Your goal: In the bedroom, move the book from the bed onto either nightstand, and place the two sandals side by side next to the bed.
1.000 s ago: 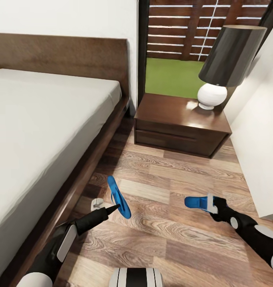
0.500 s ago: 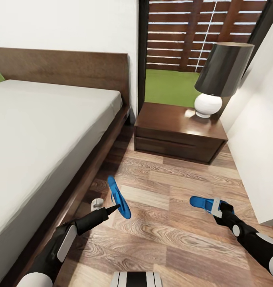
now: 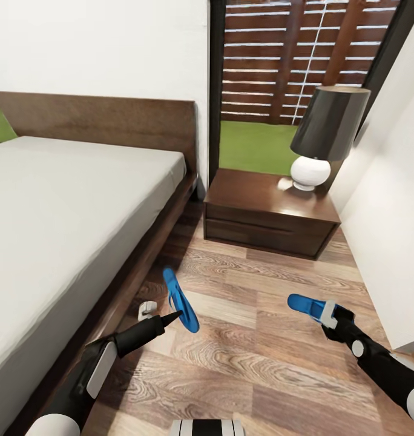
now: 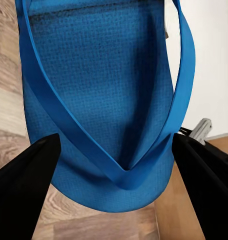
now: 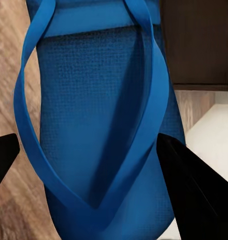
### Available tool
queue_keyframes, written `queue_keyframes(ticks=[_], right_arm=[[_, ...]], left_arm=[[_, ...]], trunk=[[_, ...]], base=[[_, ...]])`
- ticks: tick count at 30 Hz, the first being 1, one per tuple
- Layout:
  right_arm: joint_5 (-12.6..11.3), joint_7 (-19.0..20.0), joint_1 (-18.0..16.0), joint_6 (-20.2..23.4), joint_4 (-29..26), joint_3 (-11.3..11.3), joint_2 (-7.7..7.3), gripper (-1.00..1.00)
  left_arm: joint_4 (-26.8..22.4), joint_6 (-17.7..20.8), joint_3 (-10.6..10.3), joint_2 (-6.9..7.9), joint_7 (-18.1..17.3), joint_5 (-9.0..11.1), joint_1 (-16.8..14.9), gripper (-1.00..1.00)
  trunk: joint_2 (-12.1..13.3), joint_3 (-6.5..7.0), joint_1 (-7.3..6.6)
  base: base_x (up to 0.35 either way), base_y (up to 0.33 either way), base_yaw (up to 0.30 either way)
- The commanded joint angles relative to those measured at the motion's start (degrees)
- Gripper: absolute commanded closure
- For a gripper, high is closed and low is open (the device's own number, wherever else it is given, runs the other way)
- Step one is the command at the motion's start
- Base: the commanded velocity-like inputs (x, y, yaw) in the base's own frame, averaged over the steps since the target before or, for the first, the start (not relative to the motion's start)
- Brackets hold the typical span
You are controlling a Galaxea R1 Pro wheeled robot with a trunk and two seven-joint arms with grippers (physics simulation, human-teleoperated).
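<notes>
Each gripper holds one bright blue sandal above the wood floor beside the bed. My left gripper is shut on a sandal that stands on edge, close to the bed's dark frame. In the left wrist view its strap and sole sit between the dark fingers. My right gripper is shut on the other sandal, held flat and pointing left; the right wrist view shows that sandal up close. The nightstand stands beyond, by the headboard. The book is out of view.
A white-based lamp with a dark shade stands on the nightstand's right part. A white wall closes in on the right. A tall window with a slatted fence lies behind. Bare floor runs between bed and wall.
The whole view has tilted upward, so bed and nightstand sit lower in the picture. My right gripper and its sandal have shifted slightly right. The left gripper holds as before.
</notes>
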Motion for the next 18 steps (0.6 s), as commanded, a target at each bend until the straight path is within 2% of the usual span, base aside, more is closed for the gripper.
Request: queue_keyframes(ticks=[1, 4, 6, 7, 9, 10, 11, 12, 13, 14, 15, 16, 18], right_arm=[[-0.74, -0.43, -0.03, -0.07, 0.01, 0.22, -0.04, 1.0], [-4.59, -0.48, -0.03, -0.45, 0.58, 0.16, -0.09, 1.0], [-9.5, -0.58, -0.03, -1.41, 0.64, 0.12, -0.11, 1.0], [-11.01, -0.52, -0.03, -1.58, 0.65, 0.09, -0.13, 1.0], [-18.29, -0.36, -0.03, -1.98, 0.78, -0.4, -0.18, 1.0], [-20.56, -0.33, -0.03, -2.03, 0.82, -0.66, -0.19, 1.0], [-25.63, -0.27, -0.03, -2.14, 0.86, -1.29, -0.2, 1.0], [-34.35, -0.21, -0.03, -2.3, 0.9, -2.16, -0.21, 1.0], [-40.59, -0.2, -0.03, -2.51, 0.89, -2.51, -0.21, 1.0], [-43.76, -0.18, -0.03, -2.63, 0.86, -2.65, -0.21, 1.0], [-52.85, -0.19, -0.03, -2.88, 0.5, -2.93, -0.21, 1.0], [-60.36, -0.2, -0.03, -2.94, -0.16, -3.07, -0.22, 1.0], [-67.46, -0.18, -0.01, -2.6, -1.39, -3.2, -0.25, 1.0]], left_arm=[[0.01, 0.43, 0.04, 0.0, -0.1, 0.26, -0.02, 1.0], [0.01, 0.43, 0.05, 0.05, -0.1, 0.26, -0.02, 1.0], [0.01, 0.43, 0.05, 0.06, -0.11, 0.26, -0.02, 1.0], [0.01, 0.43, 0.05, 0.07, -0.11, 0.26, -0.02, 1.0], [0.01, 0.43, 0.05, 0.08, -0.12, 0.26, -0.02, 1.0], [0.01, 0.43, 0.05, 0.08, -0.12, 0.26, -0.02, 1.0], [0.01, 0.43, 0.05, 0.08, -0.12, 0.26, -0.02, 1.0], [0.01, 0.43, 0.05, 0.09, -0.12, 0.24, -0.02, 1.0], [0.01, 0.41, 0.05, 0.09, -0.12, 0.21, -0.02, 1.0], [0.01, 0.42, 0.05, 0.09, -0.12, 0.21, -0.02, 1.0], [0.01, 0.42, 0.05, 0.09, -0.12, 0.19, -0.02, 1.0], [0.01, 0.43, 0.05, 0.09, -0.12, 0.18, -0.02, 1.0], [0.01, 0.43, 0.05, 0.09, -0.12, 0.18, -0.02, 1.0]], trunk=[[0.0, 0.19, -0.03], [0.04, 0.85, -0.11], [0.07, 1.29, -0.16], [0.08, 1.51, -0.19], [0.11, 1.96, -0.24], [0.12, 2.18, -0.26], [0.13, 2.4, -0.29], [0.15, 2.62, -0.32], [0.16, 2.84, -0.34], [0.17, 3.07, -0.37], [0.19, 3.29, -0.39], [0.2, 3.51, -0.42], [0.23, 3.95, -0.47]], base=[[0.0, 0.0, 0.0], [0.0, 0.0, 0.0], [0.0, 0.0, 0.0], [0.0, 0.0, 0.0], [0.0, 0.0, 0.0], [0.0, 0.0, 0.0], [0.0, 0.0, 0.0], [0.0, 0.0, 0.0], [0.0, 0.0, 0.0], [0.0, 0.0, 0.0], [0.0, 0.0, 0.0], [0.0, 0.0, 0.0], [0.0, 0.0, 0.0]])
